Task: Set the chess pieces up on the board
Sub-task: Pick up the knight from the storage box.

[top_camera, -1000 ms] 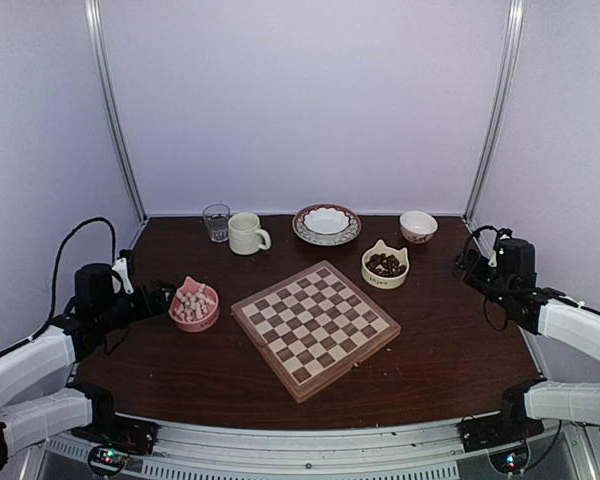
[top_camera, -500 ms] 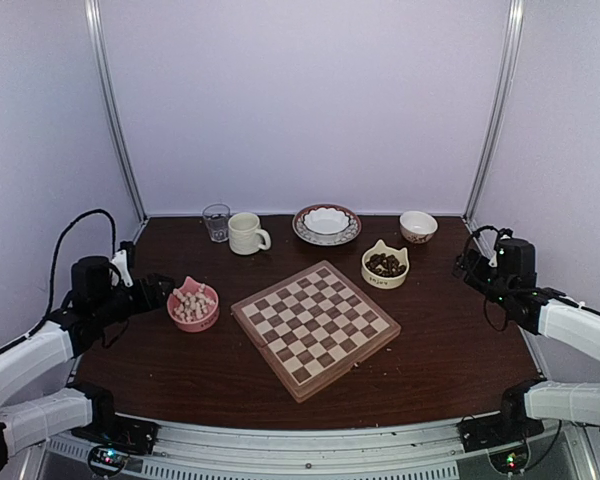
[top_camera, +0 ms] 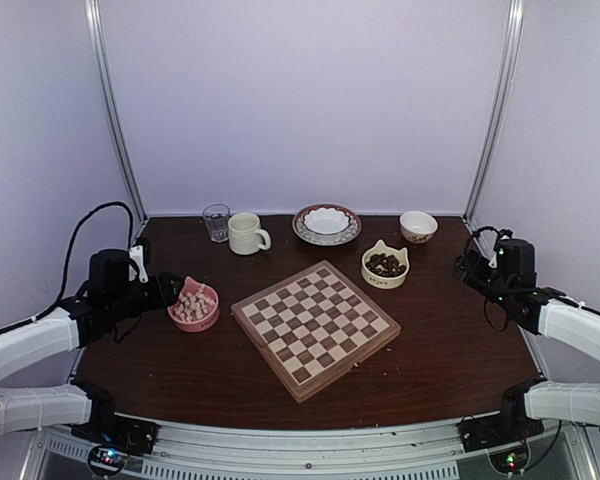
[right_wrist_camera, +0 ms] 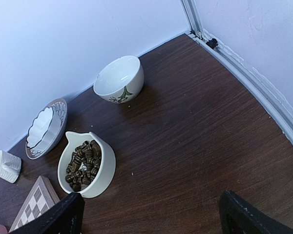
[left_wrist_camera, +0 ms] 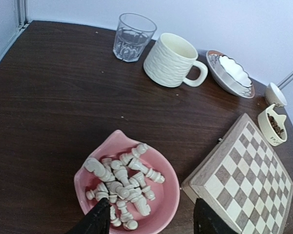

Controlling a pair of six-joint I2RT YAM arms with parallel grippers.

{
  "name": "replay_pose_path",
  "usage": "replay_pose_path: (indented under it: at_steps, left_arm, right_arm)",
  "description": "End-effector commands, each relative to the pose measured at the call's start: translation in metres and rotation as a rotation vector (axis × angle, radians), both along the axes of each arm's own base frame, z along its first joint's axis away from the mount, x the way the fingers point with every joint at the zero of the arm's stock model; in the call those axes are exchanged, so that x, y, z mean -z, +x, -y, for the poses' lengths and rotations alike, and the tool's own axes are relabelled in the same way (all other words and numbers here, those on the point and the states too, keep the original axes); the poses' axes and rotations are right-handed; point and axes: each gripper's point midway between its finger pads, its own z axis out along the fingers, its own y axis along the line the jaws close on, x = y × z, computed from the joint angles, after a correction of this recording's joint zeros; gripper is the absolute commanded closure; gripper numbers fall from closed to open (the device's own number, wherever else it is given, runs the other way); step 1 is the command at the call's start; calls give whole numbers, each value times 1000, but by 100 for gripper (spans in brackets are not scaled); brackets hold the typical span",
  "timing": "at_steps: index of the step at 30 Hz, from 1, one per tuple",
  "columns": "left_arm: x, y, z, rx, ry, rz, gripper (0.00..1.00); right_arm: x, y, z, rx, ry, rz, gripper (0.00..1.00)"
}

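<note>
Top view, table [top_camera: 180, 375]: dark brown wood; you see it closed in by plain pale walls [top_camera: 310, 100], with a metal post [top_camera: 115, 110] at each back corner.
Board [top_camera: 315, 327]: centre of frame, turned cornerwise, tan and dark brown squares, pale rim.
Chess pieces [left_wrist_camera: 122, 180]: small cream wooden men, heaped lying down in the pink bowl [left_wrist_camera: 172, 195] just left of the board.
Left gripper [left_wrist_camera: 151, 212]: your fingers stand apart over the bowl's near rim, nothing clamped.
Right gripper [right_wrist_camera: 151, 207]: spread wide, empty, at the frame's right edge.

The board [left_wrist_camera: 244, 180] runs off the left wrist view's bottom edge, and the right wrist view catches only its corner.
</note>
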Motion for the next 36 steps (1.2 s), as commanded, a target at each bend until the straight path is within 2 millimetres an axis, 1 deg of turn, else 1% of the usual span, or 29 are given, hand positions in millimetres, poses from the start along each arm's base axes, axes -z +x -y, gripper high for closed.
replay_pose_path:
  at_steps: [1, 5, 9, 10, 12, 15, 20, 23, 27, 29, 30, 31, 34, 36]
  left_arm:
    - [-4, 17, -13, -104, 37, 5, 42]
    - [8, 27, -24, -214, 28, -50, 42]
    - [16, 31, -27, -273, -7, -88, 42]
    - [20, 31, -30, -301, -19, -112, 43]
    - [29, 30, -34, -352, -27, -163, 49]
    - [35, 34, -30, -357, -23, -204, 53]
    - [43, 40, -16, -338, 43, -217, 53]
    - [48, 45, -14, -352, 72, -226, 53]
    - [60, 53, -13, -375, 110, -271, 53]
    - [64, 58, -12, -373, 134, -287, 58]
    - [66, 60, -12, -378, 145, -291, 59]
    - [68, 60, -14, -388, 152, -298, 59]
    - [71, 60, -19, -418, 167, -299, 53]
    - [72, 59, -23, -442, 178, -302, 52]
  right_arm:
    - [-10, 2, 2, 20, -2, 19, 1]
    - [-10, 3, 1, 19, 2, 19, 0]
    - [-9, 3, 2, 23, 0, 15, 1]
    - [-8, 3, 2, 25, 2, 13, 1]
    - [-8, 4, 2, 24, 3, 13, 0]
    - [-7, 4, 2, 24, 4, 10, 0]
    - [-6, 5, 2, 29, 2, 6, 0]
    - [-7, 5, 2, 28, 4, 7, 1]
    - [-5, 5, 2, 29, 5, 3, 0]
    - [-7, 5, 2, 30, 5, 3, 0]
    - [-8, 5, 3, 32, 5, 5, 0]
    - [-9, 4, 3, 31, 6, 7, 1]
    - [-9, 4, 3, 33, 8, 11, 0]
    - [-9, 4, 3, 33, 10, 9, 0]
